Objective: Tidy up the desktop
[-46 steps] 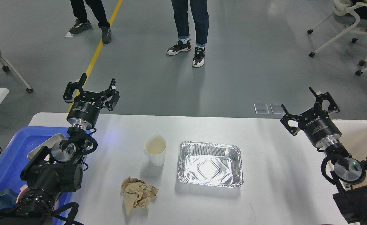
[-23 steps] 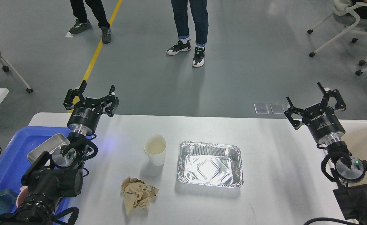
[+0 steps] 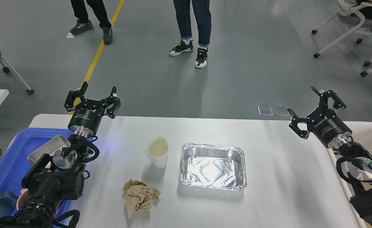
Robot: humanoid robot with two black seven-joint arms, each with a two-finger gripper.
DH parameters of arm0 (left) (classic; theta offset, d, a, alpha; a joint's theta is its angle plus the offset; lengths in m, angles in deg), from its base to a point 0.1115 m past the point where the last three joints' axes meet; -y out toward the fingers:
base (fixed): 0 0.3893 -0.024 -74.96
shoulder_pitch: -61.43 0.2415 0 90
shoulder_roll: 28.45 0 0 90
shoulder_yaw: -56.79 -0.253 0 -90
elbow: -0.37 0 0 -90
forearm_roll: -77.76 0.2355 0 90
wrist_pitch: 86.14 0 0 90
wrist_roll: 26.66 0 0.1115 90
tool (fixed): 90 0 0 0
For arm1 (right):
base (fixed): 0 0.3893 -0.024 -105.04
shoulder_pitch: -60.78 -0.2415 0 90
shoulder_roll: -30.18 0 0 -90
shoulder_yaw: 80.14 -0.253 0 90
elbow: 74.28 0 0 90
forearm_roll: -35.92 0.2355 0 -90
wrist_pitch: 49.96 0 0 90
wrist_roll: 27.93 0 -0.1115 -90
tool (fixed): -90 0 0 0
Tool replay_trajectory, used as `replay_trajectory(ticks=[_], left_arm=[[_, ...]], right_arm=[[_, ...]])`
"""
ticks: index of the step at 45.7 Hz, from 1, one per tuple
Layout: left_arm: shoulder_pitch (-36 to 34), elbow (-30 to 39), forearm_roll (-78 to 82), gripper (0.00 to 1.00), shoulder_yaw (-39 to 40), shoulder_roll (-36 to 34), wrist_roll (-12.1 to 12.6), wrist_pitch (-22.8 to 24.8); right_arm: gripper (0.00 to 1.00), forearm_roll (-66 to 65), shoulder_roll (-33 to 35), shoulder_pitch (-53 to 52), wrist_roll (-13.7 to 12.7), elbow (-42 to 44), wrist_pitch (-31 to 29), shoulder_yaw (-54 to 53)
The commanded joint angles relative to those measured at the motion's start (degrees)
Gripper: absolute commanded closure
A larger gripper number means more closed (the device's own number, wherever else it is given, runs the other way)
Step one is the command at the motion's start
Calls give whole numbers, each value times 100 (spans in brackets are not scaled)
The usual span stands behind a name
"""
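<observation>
Both arms rise from the near corners of the counter (image 3: 277, 152), each claw raised over its far edge. The left claw (image 3: 98, 91) has its fingers spread apart, holding nothing; the right claw (image 3: 312, 104) is likewise spread wide and empty, tilted toward the far left. The counter is white, smooth, slightly glossy, with rounded corners, its long axis running left to right. On it sit a foil tray (image 3: 213, 167), a paper cup (image 3: 157, 151) just left of the tray, and crumpled brown paper (image 3: 139, 197) nearer than the cup.
</observation>
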Motion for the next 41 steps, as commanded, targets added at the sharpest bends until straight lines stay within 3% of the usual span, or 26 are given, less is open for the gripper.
replay_trajectory(ticks=[1,17,29,41], left_arm=[[-3,-1,6,3,-7,-22,7,15],[164,-9,6,3,-7,-66,104,59],[454,-9,15,3,-323,-154,122,94],[585,-9,15,3,-587,-347,122,103]], right_arm=[[0,-236,454,192,-3,-509,-58,483],[0,-1711,2298,342,-3,-1616,-673,1987],[0,-2389,4083,983,6,-2952,-735,2067],[0,-2697,5849,1133,6,-3427,-1069,2040]])
